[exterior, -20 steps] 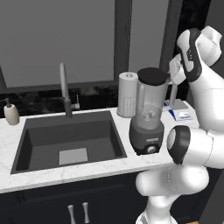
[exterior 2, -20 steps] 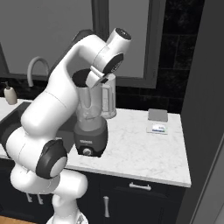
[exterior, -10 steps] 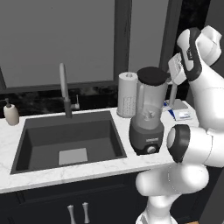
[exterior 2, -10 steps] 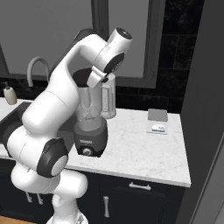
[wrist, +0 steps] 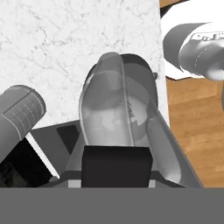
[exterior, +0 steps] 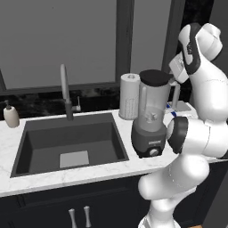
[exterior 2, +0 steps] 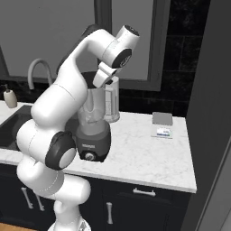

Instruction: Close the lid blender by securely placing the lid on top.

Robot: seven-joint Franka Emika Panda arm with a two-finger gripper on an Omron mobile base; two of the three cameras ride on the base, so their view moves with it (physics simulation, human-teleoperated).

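Observation:
The blender (exterior: 149, 133) stands on the marble counter just right of the sink, with its dark base, front knob and translucent jar (exterior 2: 92, 115). The black lid (exterior: 154, 78) lies across the jar's rim. My gripper (exterior: 171, 76) reaches in from the right at rim height and is shut on the lid's edge. From the right, the gripper (exterior 2: 101, 80) sits at the top of the jar, above the handle. Looking down from the hand, the lid (wrist: 117, 164) is a black block between my fingers, with the jar and handle (wrist: 109, 100) below it.
A white paper-towel roll (exterior: 129, 95) stands close behind the blender on its left. The sink (exterior: 71, 138) with its faucet (exterior: 66, 91) and a soap bottle (exterior: 11, 116) lie further left. A small box (exterior 2: 162, 132) and a grey pad (exterior 2: 161, 118) rest on the counter to the right.

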